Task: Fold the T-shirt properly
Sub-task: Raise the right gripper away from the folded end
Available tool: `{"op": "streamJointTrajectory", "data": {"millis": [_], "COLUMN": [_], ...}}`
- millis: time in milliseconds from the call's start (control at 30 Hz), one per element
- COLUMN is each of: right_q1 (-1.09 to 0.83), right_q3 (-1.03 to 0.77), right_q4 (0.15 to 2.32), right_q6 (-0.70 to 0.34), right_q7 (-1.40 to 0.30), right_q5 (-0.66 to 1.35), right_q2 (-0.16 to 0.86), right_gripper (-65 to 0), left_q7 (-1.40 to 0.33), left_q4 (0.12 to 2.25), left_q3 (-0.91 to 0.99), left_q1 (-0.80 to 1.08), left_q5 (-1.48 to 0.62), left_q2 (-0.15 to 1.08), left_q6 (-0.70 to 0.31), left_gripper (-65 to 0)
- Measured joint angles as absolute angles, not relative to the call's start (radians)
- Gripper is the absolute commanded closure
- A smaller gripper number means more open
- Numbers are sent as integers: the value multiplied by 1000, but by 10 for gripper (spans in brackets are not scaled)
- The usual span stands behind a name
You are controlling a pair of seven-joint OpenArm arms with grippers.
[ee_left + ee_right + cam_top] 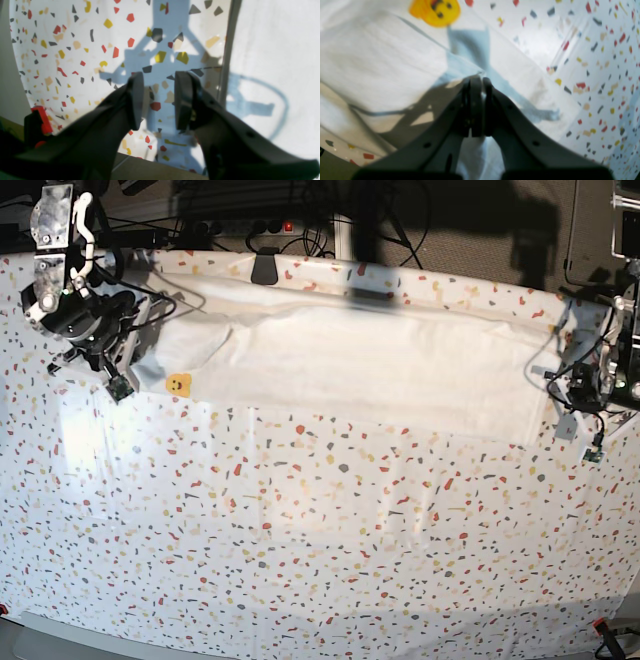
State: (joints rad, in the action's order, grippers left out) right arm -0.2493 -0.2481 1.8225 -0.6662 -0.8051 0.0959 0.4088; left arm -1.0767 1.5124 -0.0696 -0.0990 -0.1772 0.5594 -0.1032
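The table (300, 530), covered in a speckled terrazzo-pattern cloth, takes up most of the base view. The T-shirt (370, 370) is laid across its far half as one long white band, running side to side between the two arms. The print is not visible from above; only a small yellow smiley patch (178, 383) is seen near the band's left end in that view. This layout is judged to be a mid-fold stage: the cloth lies slack, with loose folds at its left end.

The right arm is moving at the far left corner of the base view, wrist tilted down and inward toward the shirt's end. The right gripper (477, 81) is closed, with white fabric seen bunched under and between the fingers, so it is taken to be pinching an edge of the T-shirt (382, 62). The hold is judged to serve to move that end.

The left arm is held at the opposite edge of the table, just beside the shirt's other end, wrist pointed down. The left gripper (156, 100) is parted about a third of the way, with nothing between the pads; only tablecloth and its own shadow are seen through the gap. The shirt's hem (226, 62) lies just beside one finger, apart from it. A grasp on that end is judged to be not yet made.
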Motion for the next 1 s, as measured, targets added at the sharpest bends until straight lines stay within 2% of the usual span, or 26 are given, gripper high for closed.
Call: {"op": "streamJointTrajectory", "data": {"millis": [300,433,500,733,800,1000], "right_q1": [-249,-249,-249,-236,-227,-157], "right_q3": [-248,-248,-248,-248,-248,-248], "right_q4": [1822,1822,1822,1822,1822,1822], "right_q6": [-666,-666,-662,-418,-400,-400], "right_q7": [-805,-797,-778,-763,-756,-731], "right_q5": [97,83,15,-154,-146,98], "right_q2": [410,410,410,416,415,415], "right_gripper": [0,-246,-310,-317,-317,-316], "left_q7": [-1063,-1028,-1028,-1022,-1008,-949], "left_q4": [1512,1512,1512,1512,1512,1536], "left_q3": [-70,-70,-70,-70,-70,-70], "left_q1": [-96,-97,-97,-97,-97,-96], "left_q5": [-234,-233,-234,-234,-234,-233], "left_q2": [559,559,559,559,559,559], "left_q6": [-133,-141,-160,-160,-160,-159], "left_gripper": [-205,-205,-204,-205,-204,-205]}}
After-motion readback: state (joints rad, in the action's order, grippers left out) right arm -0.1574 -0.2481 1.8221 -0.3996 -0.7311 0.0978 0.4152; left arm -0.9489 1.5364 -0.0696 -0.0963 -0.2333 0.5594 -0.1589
